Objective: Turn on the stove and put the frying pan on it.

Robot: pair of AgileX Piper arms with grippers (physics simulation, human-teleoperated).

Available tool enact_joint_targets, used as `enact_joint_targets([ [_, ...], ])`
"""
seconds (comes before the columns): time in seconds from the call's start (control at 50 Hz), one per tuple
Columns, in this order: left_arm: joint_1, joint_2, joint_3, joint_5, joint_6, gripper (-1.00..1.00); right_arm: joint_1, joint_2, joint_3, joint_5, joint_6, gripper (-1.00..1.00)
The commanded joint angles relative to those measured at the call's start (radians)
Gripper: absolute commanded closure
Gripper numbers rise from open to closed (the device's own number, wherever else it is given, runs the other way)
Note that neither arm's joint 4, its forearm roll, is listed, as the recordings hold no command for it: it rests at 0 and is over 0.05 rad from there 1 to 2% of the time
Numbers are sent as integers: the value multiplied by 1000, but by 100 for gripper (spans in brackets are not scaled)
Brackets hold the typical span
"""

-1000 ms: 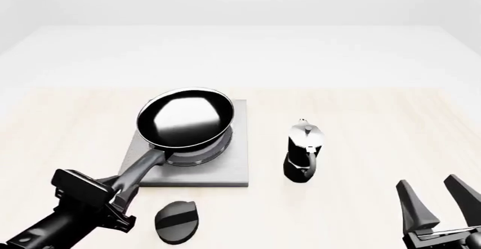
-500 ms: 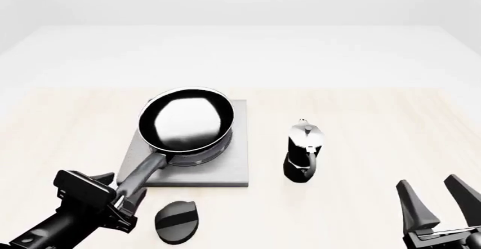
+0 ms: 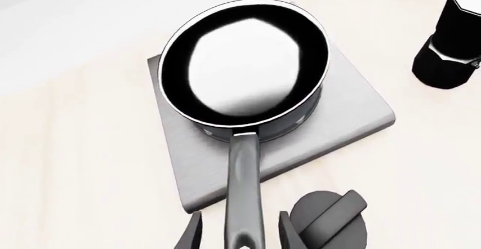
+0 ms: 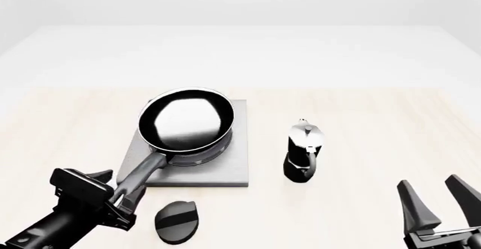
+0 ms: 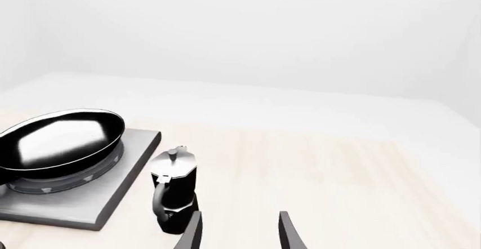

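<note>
Lowered since a second ago, the glossy black frying pan [image 4: 186, 123] sits on the dark-grey square stove [image 4: 225, 167]; left gripper [image 3: 239, 236], fingers apart beside its handle, appears to be releasing. Next, likely withdraw.

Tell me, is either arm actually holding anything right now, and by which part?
Nothing is gripped. The left tool has its fingers spread on either side of the frying pan handle's end without closing on it; the right tool is open and empty.
</note>
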Motion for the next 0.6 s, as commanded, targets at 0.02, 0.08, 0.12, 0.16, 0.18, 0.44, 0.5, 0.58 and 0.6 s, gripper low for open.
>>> enact_joint_targets([
  [0.02, 3, -102, -43, 99, 2, -100, 0, -15, -7, 18, 0, -100],
  [0.08, 9, -151, -73, 153, 6, -100, 0, -21, -8, 25, 0, -100],
  [0.12, 8, -181, -89, 184, 0, -100, 0, -24, -9, 29, 0, -100],
  [0.16, 12, -192, -98, 201, 7, -100, 0, -28, -11, 34, 1, -100],
  [0.18, 13, -202, -103, 210, 10, -100, 0, -30, -12, 37, 0, -100],
  [0.44, 8, -349, -177, 357, 4, -100, 1, -55, -24, 66, 2, -100],
  [0.5, 9, -406, -205, 413, -5, -100, 2, -59, -27, 71, 1, -100],
  [0.58, 13, -459, -231, 470, -13, -100, 3, -62, -30, 76, 2, -100],
  [0.6, 22, -498, -243, 504, -13, -100, 6, -66, -30, 78, 2, -100],
])
